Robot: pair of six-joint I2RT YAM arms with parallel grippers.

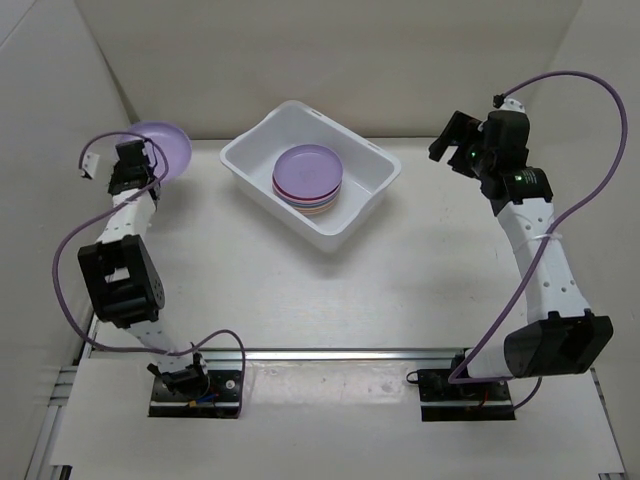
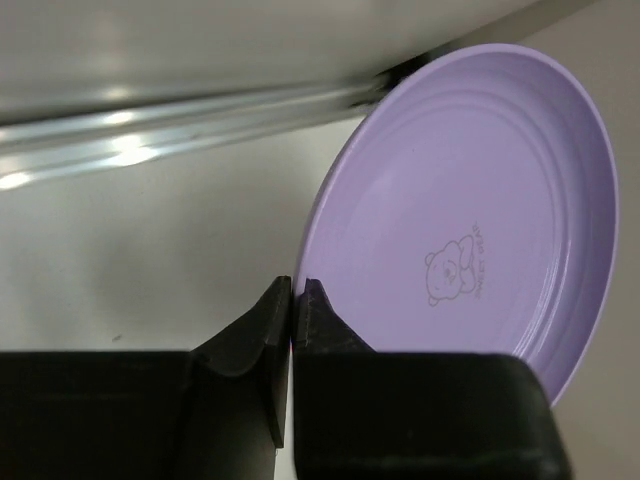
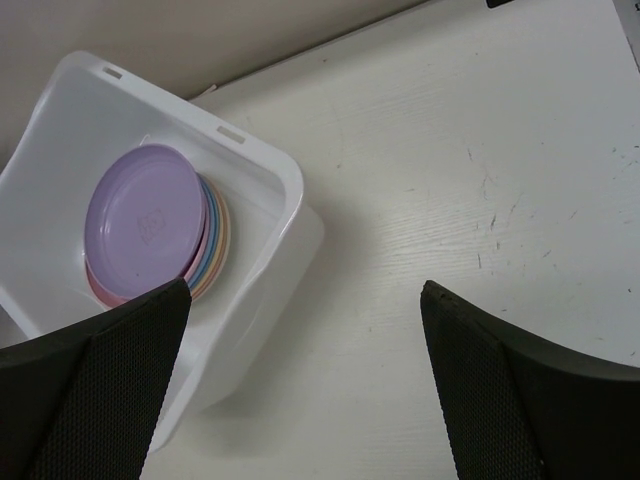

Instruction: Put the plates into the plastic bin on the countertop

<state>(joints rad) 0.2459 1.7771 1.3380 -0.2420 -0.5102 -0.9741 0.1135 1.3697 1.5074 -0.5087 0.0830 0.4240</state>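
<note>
Bright, even, diffuse light, soft shadow beside the plastic bin; glare streaks on a metal strip

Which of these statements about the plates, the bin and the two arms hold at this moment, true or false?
1. The left jaws are shut on the rim of a purple plate. True.
2. The plastic bin is empty. False: a stack of plates lies in it, with a purple one on top.
3. The right jaws hold a plate. False: they are open and hold nothing, above the countertop.
4. The held plate is outside the bin. True.
</note>
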